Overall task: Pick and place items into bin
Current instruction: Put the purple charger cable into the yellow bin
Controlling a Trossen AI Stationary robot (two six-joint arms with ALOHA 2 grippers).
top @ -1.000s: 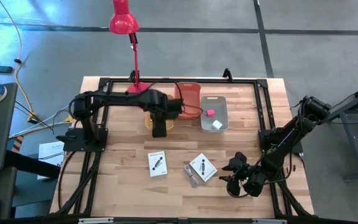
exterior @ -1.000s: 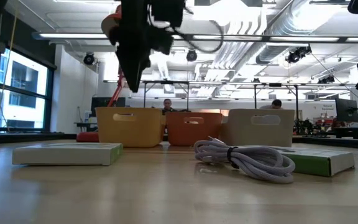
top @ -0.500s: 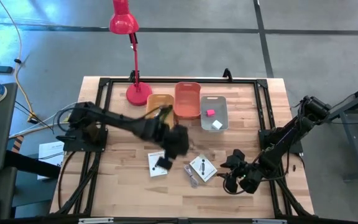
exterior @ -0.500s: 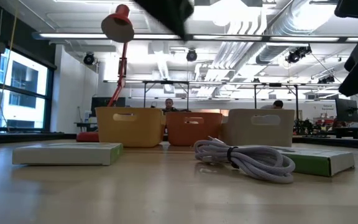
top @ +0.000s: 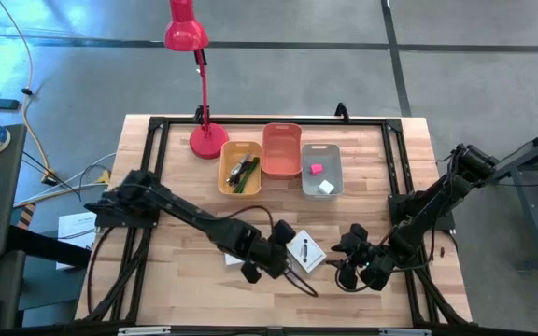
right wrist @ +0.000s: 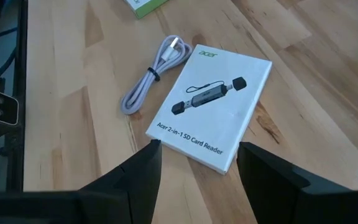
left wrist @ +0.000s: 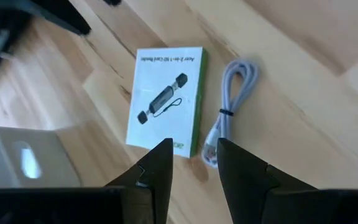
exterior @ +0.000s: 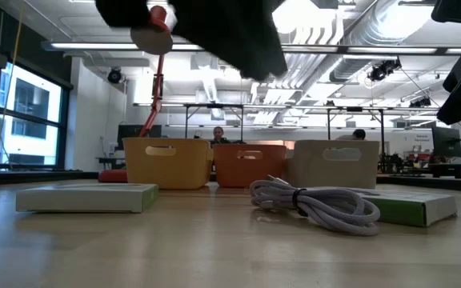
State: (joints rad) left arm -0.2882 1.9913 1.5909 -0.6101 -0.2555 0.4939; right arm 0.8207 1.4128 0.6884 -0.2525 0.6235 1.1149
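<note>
Cable (left wrist: pixel 229 112) beside card (left wrist: pixel 165 99) — unobstructed

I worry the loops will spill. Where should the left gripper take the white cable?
At the dark tie around its middle, coming straight down with the fingers across the bundle's narrow width. The cable lies flat on the table, and only there are its strands cinched together; the ends are loose loops. The left gripper hangs open above.

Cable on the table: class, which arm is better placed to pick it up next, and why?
Left. The left gripper hovers open right over the cable, which lies just past its fingertips. The right gripper, also open, sits farther off, with a card between it and the cable.
</note>
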